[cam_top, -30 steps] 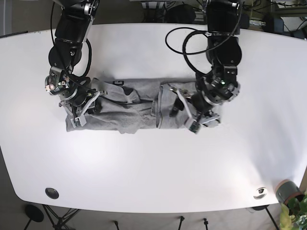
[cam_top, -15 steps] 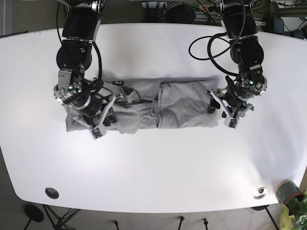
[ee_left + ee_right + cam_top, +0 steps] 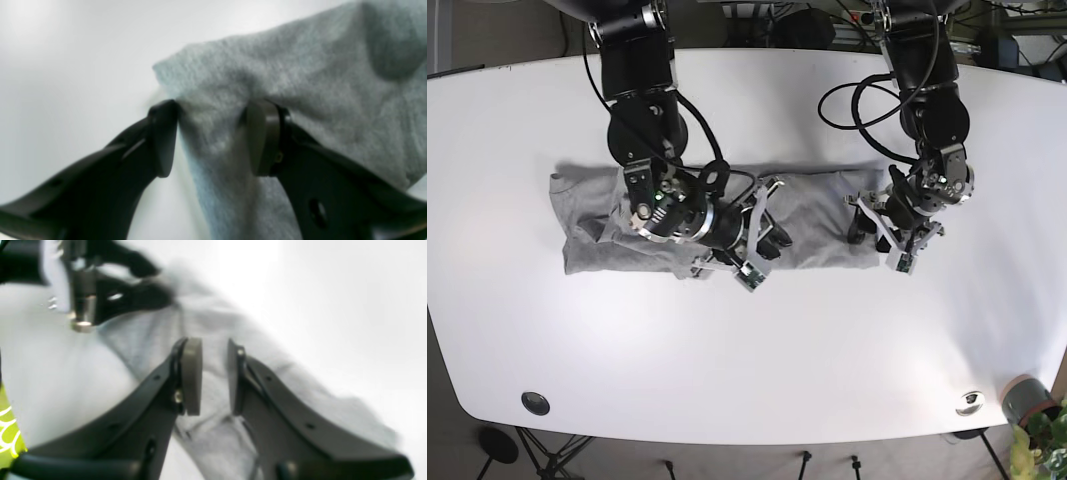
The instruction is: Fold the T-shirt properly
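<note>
Since half a second ago the right hand (image 3: 752, 245) has travelled from the shirt's far end to its middle, and the left hand (image 3: 889, 237) has edged in slightly at the opposite end. In its wrist view the right hand (image 3: 215, 376) has its pads close together with grey cloth showing in the narrow gap; whether the cloth is truly pinched I cannot tell. The left hand (image 3: 210, 136) stands spread, its two pads straddling the corner of the T-shirt (image 3: 300, 83), one pad on the cloth and the other at its edge. The T-shirt (image 3: 587, 215) lies as a long grey band across the middle of the white worktop (image 3: 757, 360), part of it hidden under the right arm. As I judge it, the sides are already brought in lengthwise, so the narrowing is done; bringing one end over the other and smoothing the wrinkled portion are left.
</note>
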